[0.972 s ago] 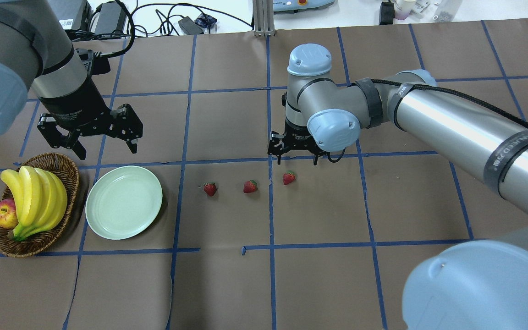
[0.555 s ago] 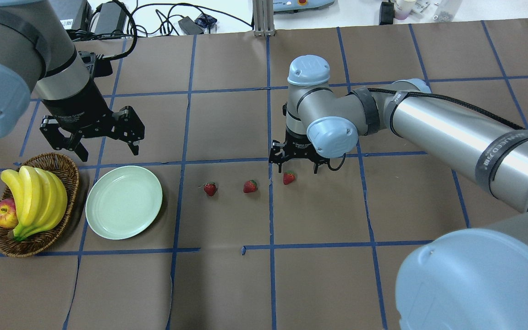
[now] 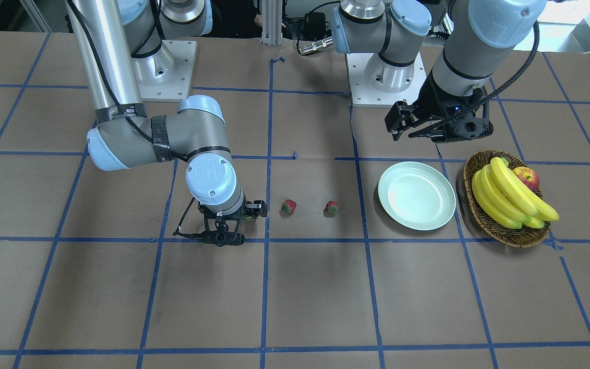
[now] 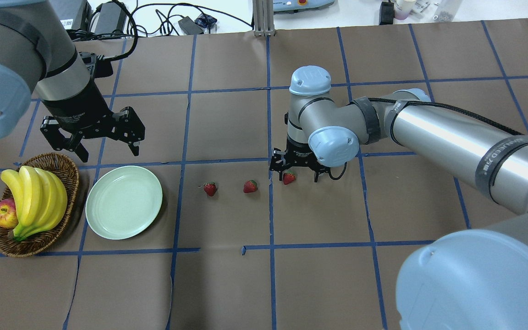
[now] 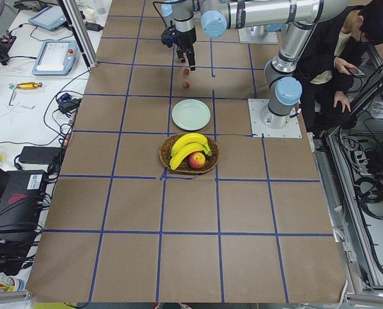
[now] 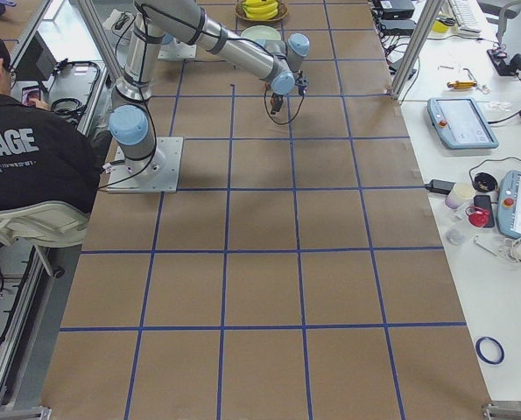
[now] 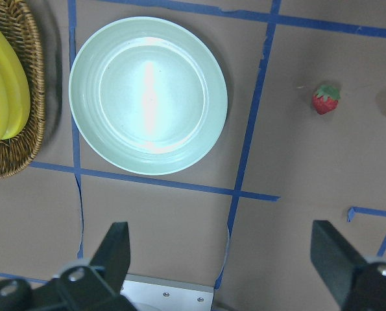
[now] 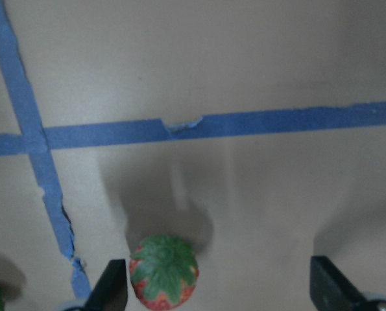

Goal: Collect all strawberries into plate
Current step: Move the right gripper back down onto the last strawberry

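Three strawberries lie in a row on the brown table: left (image 4: 210, 189), middle (image 4: 250, 186) and right (image 4: 289, 178). My right gripper (image 4: 297, 176) is open and low, with its fingers on either side of the right strawberry. In the right wrist view that strawberry (image 8: 164, 272) sits close to the left finger (image 8: 111, 288), not gripped. The pale mint-green plate (image 4: 123, 202) is empty, left of the berries. My left gripper (image 4: 108, 153) is open and empty, above the table just beyond the plate. The left wrist view shows the plate (image 7: 148, 95) and the left strawberry (image 7: 325, 99).
A brown wicker basket (image 4: 64, 164) with bananas (image 4: 35, 201) and a red-yellow apple (image 4: 3, 214) stands left of the plate, almost touching it. Blue tape lines grid the table. Cables and devices lie past the far edge.
My right gripper has come down and nearer, from just beyond the right strawberry to around it. My left gripper has hardly moved. The strawberries have not moved.
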